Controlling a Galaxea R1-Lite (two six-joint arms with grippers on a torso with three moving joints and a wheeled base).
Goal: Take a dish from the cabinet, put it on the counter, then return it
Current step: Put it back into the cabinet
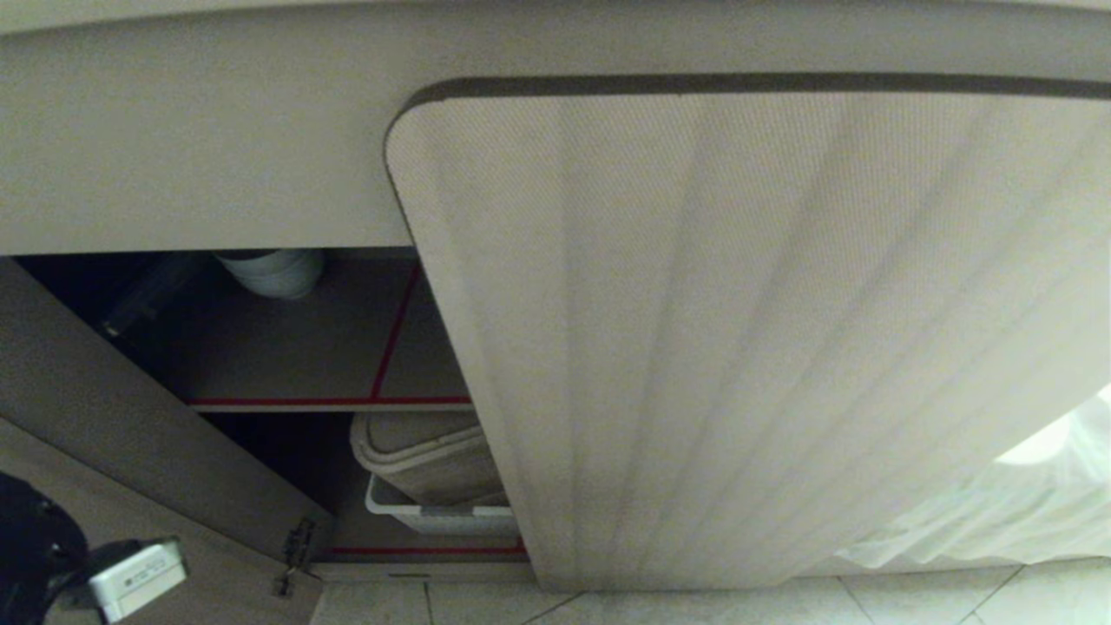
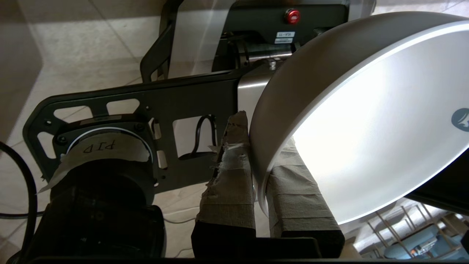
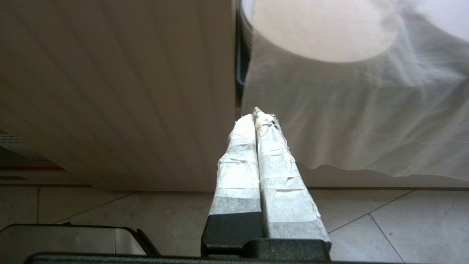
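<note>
The dish [image 2: 366,128], a white bowl with a blue-grey logo inside, hangs tilted on edge in the left wrist view. My left gripper [image 2: 258,146] is shut on its rim, one taped finger [image 2: 229,172] outside the wall and one inside. It hangs low beside my own base, away from the shelves. Only a bit of the left arm [image 1: 35,555] shows in the head view's bottom left corner. The cabinet [image 1: 738,347] fills the head view; its left door [image 1: 130,434] stands open on shelves edged in red tape [image 1: 330,402]. The counter is out of view. My right gripper [image 3: 256,115] is shut and empty.
A white pot [image 1: 273,271] sits at the back of the upper shelf. A beige bin [image 1: 425,451] and a white tub [image 1: 443,519] fill the lower shelf. A white plastic bag [image 1: 998,512] hangs right of the fluted door. My black base frame [image 2: 146,110] lies close behind the left gripper.
</note>
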